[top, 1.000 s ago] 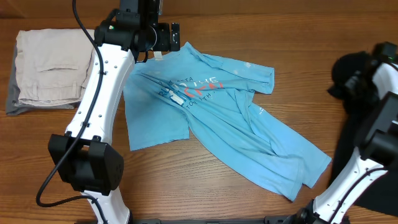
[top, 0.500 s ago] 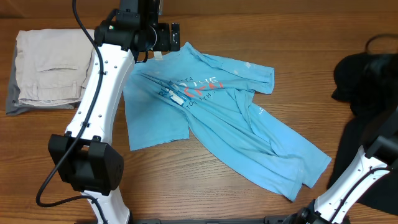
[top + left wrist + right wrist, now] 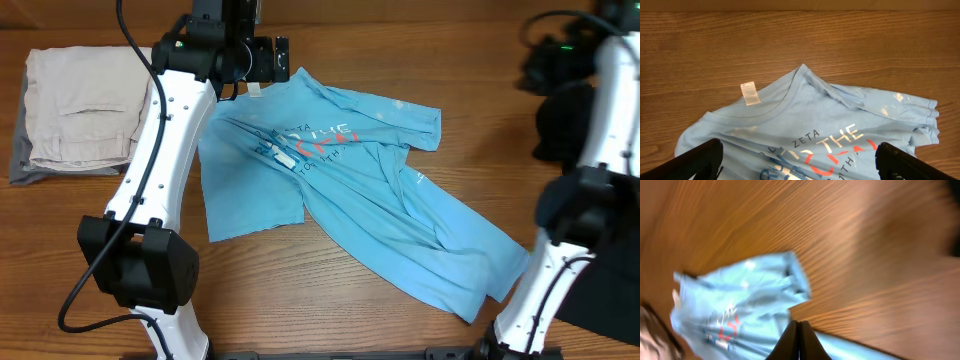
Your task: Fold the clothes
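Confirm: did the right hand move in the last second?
Yes. In the overhead view the right hand went from beside the T-shirt's middle up toward the table's far edge, now level with the shirt's upper sleeve.

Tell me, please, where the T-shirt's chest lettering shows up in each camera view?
Overhead: the lettering sits upper centre, on the spread T-shirt.
Left wrist: the lettering is lower centre-right, running off the bottom edge.
Right wrist: the lettering is lower left, blurred.
Shared landmark: the hemmed sleeve just beyond the lettering.
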